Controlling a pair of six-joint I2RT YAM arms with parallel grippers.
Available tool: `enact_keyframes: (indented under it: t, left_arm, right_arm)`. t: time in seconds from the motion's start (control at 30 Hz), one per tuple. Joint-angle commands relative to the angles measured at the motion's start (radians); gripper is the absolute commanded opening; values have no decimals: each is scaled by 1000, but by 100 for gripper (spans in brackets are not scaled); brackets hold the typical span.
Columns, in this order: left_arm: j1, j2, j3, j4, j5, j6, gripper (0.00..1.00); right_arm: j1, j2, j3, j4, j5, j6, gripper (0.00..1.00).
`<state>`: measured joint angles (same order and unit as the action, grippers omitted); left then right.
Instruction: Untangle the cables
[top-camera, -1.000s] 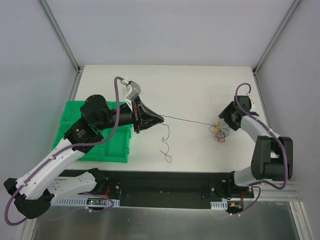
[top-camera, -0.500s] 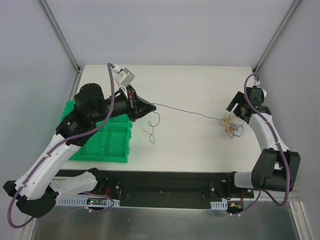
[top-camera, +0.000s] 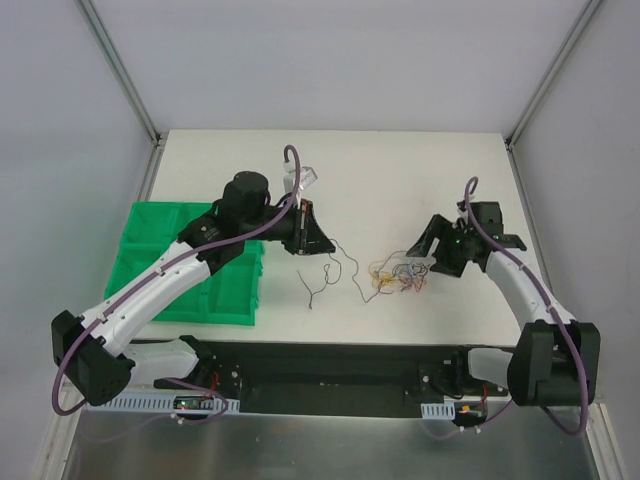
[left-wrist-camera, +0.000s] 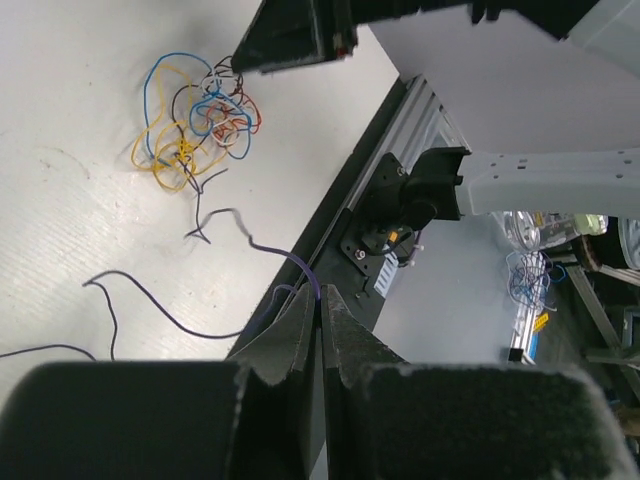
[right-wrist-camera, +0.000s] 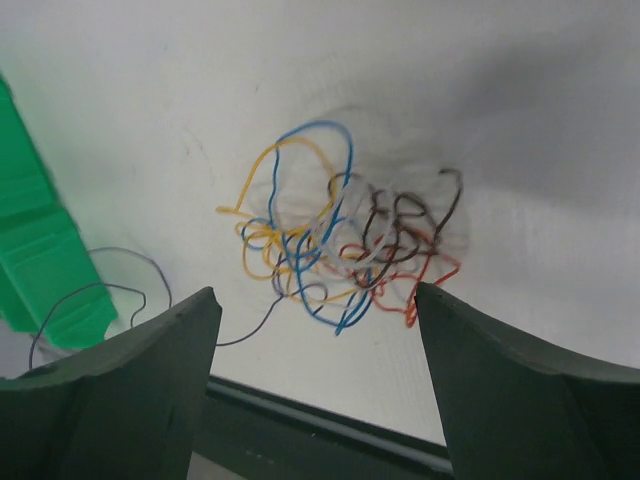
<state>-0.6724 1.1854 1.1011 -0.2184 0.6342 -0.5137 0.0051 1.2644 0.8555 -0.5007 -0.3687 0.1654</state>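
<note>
left claw (left-wrist-camera: 320, 303) is pinching one dark wire (left-wrist-camera: 165, 318), right claw (right-wrist-camera: 312, 292) hangs spread wide over the colourful cable wad (right-wrist-camera: 330, 250) on the counter (right-wrist-camera: 500, 100).

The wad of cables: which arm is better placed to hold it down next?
Right. The right gripper is open and aimed at the wad; the left gripper is shut on a dark wire, farther off.

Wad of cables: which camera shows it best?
Right wrist: the wad sits centred and large, coloured strands distinct. Left wrist shows it smaller, upper left; top external shows only a tiny cluster.
</note>
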Motion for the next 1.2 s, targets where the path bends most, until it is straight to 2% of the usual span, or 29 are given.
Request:
enact_keyframes:
  t: [0.0,0.07,0.2,0.3,0.4,0.53,0.6,0.63,0.7,0.77,0.87,0.97,1.1,1.17]
  left_arm:
    - [4,-53,6,85,42,0,0]
    - [4,-58,-10,85,41,4,0]
    - [4,-76,-70,82,6,23,0]
    - [5,-109,-107,62,-19,41,0]
    - [5,-136,-115,57,-5,50,0]
    - [5,-155,-107,56,45,63,0]
    - [5,-164,-99,59,77,67,0]
    - [4,-171,-93,57,94,70,0]
    - [5,-194,-84,56,116,90,0]
    - [11,-248,-69,39,81,112,0]
    - [34,-341,0,-48,-60,173,0]
    - [39,-423,90,-136,-216,257,0]
    - [39,-457,242,-229,-333,328,0]
    - [39,-460,287,-262,-373,346,0]
  right_arm:
    - [135,-120,-142,150,-90,239,80]
    - [235,-152,-186,244,-24,334,79]
    - [357,-139,-190,260,145,385,79]
    - [365,-97,-222,295,149,485,82]
    - [389,-63,-324,485,112,646,82]
    - [421,10,-332,526,212,662,80]
    - [423,45,-323,527,272,645,74]
    - [421,64,-316,525,305,635,68]
    - [423,92,-303,505,353,640,65]
    - [418,96,-312,475,422,667,63]
    - [380,81,-345,481,481,681,56]
    - [273,76,-342,495,452,619,32]
    - [64,110,-288,493,329,508,28]
    - [4,138,-251,485,298,453,28]
